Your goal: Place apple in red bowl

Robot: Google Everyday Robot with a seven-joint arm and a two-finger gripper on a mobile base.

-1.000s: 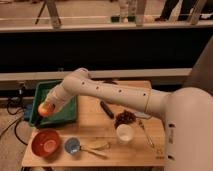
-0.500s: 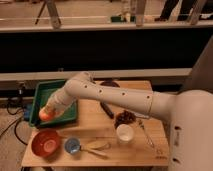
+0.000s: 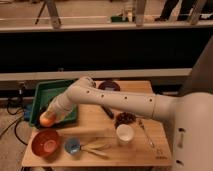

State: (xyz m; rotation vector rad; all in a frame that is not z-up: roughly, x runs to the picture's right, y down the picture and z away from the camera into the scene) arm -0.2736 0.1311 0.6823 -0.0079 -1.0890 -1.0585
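Note:
The apple, small and orange-red, hangs at the tip of my gripper, which is shut on it. It hovers over the front edge of the green tray, at the left of the wooden table. The red bowl sits just below and in front of the apple, near the table's front left corner, with its lighter inside showing. My white arm reaches in from the right across the table's middle.
A small blue cup stands right of the red bowl, with a pale yellowish utensil beside it. A white cup, a dark bowl, a bunch of dark red grapes, a black item and a spoon lie further right.
The gripper has carried the apple from over the tray down and forward, nearer to the red bowl.

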